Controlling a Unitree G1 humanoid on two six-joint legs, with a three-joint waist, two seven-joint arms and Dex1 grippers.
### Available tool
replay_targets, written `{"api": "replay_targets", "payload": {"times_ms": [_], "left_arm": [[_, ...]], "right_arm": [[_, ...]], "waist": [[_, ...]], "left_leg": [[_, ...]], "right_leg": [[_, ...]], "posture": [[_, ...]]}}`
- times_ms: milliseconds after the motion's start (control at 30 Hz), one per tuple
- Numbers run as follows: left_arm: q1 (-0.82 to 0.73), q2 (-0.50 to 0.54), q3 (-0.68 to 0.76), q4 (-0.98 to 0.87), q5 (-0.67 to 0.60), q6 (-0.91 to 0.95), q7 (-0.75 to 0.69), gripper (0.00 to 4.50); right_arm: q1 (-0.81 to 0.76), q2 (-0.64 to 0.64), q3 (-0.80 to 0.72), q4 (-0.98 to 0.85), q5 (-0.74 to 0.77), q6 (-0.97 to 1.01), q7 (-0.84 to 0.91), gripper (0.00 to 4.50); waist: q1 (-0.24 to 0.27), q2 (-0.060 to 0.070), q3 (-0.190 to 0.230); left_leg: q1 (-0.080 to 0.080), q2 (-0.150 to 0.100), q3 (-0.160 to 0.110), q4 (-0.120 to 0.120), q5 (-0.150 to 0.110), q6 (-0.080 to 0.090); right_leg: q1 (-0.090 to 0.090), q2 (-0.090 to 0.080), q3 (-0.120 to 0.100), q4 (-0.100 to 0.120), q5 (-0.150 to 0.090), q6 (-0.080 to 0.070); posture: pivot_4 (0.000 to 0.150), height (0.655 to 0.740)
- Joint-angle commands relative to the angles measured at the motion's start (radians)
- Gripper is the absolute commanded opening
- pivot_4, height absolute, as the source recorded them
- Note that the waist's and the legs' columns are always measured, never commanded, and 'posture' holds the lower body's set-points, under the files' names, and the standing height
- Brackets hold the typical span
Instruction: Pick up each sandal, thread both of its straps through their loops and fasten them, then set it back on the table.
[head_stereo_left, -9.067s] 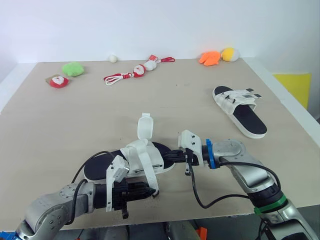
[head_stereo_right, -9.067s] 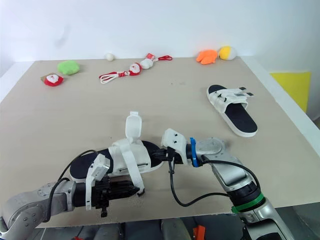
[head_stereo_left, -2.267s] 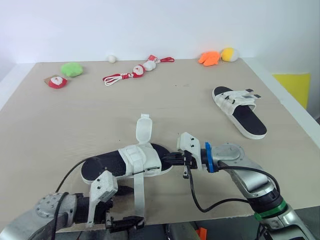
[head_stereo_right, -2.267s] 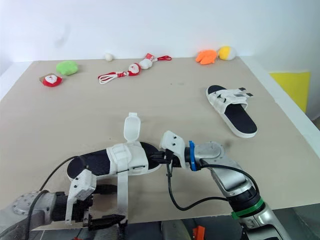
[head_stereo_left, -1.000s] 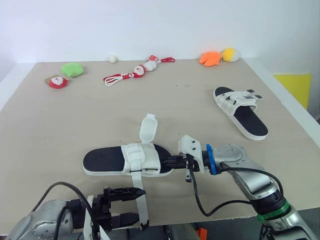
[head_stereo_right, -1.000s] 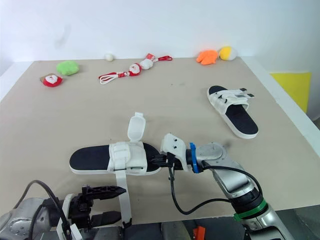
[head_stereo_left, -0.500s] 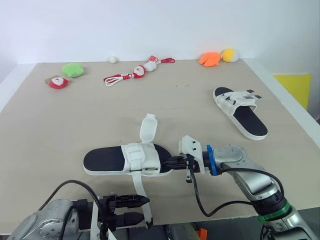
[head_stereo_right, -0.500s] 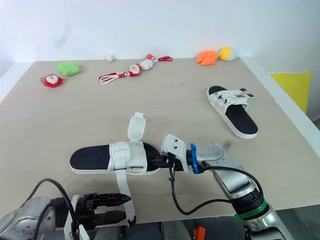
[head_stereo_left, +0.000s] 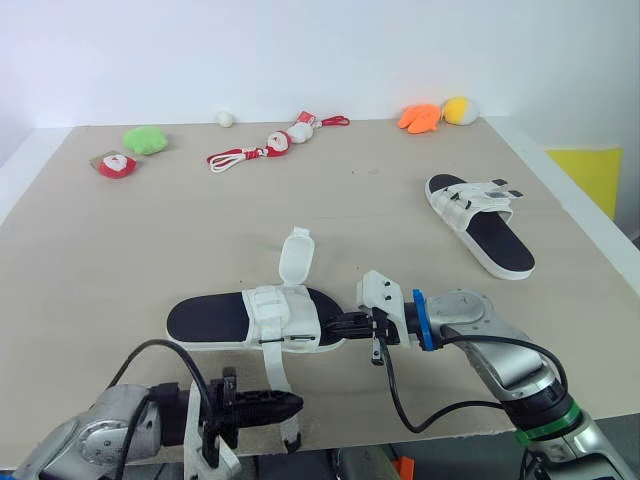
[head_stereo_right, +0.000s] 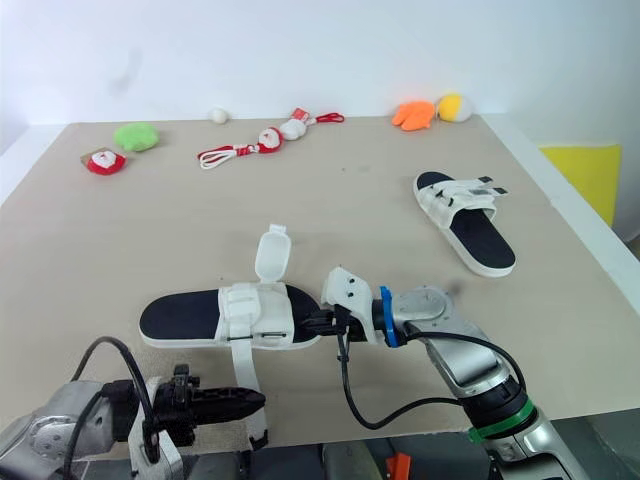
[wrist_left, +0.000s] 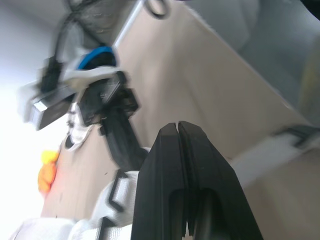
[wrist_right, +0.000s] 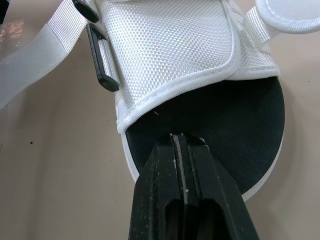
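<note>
The near sandal (head_stereo_left: 215, 320) has a black sole and white straps and lies flat near the table's front edge. One short strap flap (head_stereo_left: 296, 255) stands up. A long white strap (head_stereo_left: 277, 385) trails off it toward the front edge. My right gripper (head_stereo_left: 346, 323) is shut on the sandal's toe rim (wrist_right: 200, 200). My left gripper (head_stereo_left: 297, 403) is shut at the front edge, its tips beside the long strap (wrist_left: 265, 150), with nothing between them. A second sandal (head_stereo_left: 480, 225) lies at the right with its straps across it.
Small toys line the back edge: a green plush (head_stereo_left: 146, 138), a Santa (head_stereo_left: 117, 163), a red cord with Santas (head_stereo_left: 270, 143), a white ball (head_stereo_left: 226, 118), an orange (head_stereo_left: 420, 116) and a yellow plush (head_stereo_left: 459, 108). A yellow panel (head_stereo_left: 590, 170) stands beyond the table's right edge.
My left gripper's fingers, open a second ago, have closed and shifted right to the trailing strap. The sandal and my right gripper have stayed put.
</note>
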Motion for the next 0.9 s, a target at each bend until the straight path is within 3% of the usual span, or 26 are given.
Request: {"api": "replay_targets", "payload": {"times_ms": [33, 167, 267, 467, 633, 900], "left_arm": [[-0.017, 0.027, 0.011, -0.078, -0.104, 0.066, -0.028, 0.08], [-0.004, 0.013, 0.078, -0.072, -0.064, 0.031, -0.002, 0.08], [0.042, 0.000, 0.152, -0.016, -0.016, -0.054, 0.031, 0.79], [0.145, -0.024, 0.267, 0.156, 0.127, -0.333, 0.106, 3.40], [0.149, -0.056, 0.259, 0.240, 0.250, -0.418, 0.143, 3.40], [0.103, -0.127, 0.158, 0.242, 0.358, -0.393, 0.170, 3.40]], "right_arm": [[0.009, -0.009, 0.037, 0.025, -0.013, 0.018, 0.005, 0.00], [0.005, -0.007, 0.040, 0.030, -0.014, 0.013, 0.006, 0.00], [0.008, -0.006, 0.040, 0.028, -0.012, 0.012, 0.005, 0.00], [0.021, -0.007, 0.043, 0.023, -0.012, 0.010, 0.003, 0.00], [0.017, 0.000, 0.045, 0.026, -0.012, 0.009, 0.001, 0.00], [0.024, -0.028, 0.032, -0.001, -0.001, 0.033, 0.010, 0.00]], "waist": [[0.000, 0.000, 0.000], [-0.001, 0.000, 0.000], [-0.002, 0.000, 0.000], [-0.001, 0.000, 0.000], [-0.001, 0.000, 0.000], [-0.001, 0.000, -0.001]], "left_leg": [[0.000, 0.000, 0.000, 0.000, 0.000, 0.000], [0.001, 0.000, 0.000, 0.000, 0.000, 0.000], [0.001, 0.000, 0.000, 0.000, 0.000, 0.000], [0.002, 0.000, 0.001, 0.000, 0.000, 0.000], [0.002, 0.000, 0.002, 0.001, 0.000, 0.000], [0.002, 0.000, 0.002, 0.000, 0.000, 0.000]], "right_leg": [[0.000, 0.000, 0.000, 0.000, 0.000, 0.000], [0.000, 0.000, 0.000, 0.000, 0.000, 0.000], [0.001, 0.000, 0.000, 0.000, 0.000, 0.000], [0.001, 0.000, 0.000, 0.000, 0.000, 0.000], [0.001, 0.000, 0.001, 0.000, 0.000, -0.001], [0.001, 0.000, 0.001, 0.000, 0.000, 0.000]], "posture": [[0.150, 0.7400], [0.150, 0.7400], [0.150, 0.7400], [0.150, 0.7400], [0.150, 0.7400], [0.150, 0.7400]]}}
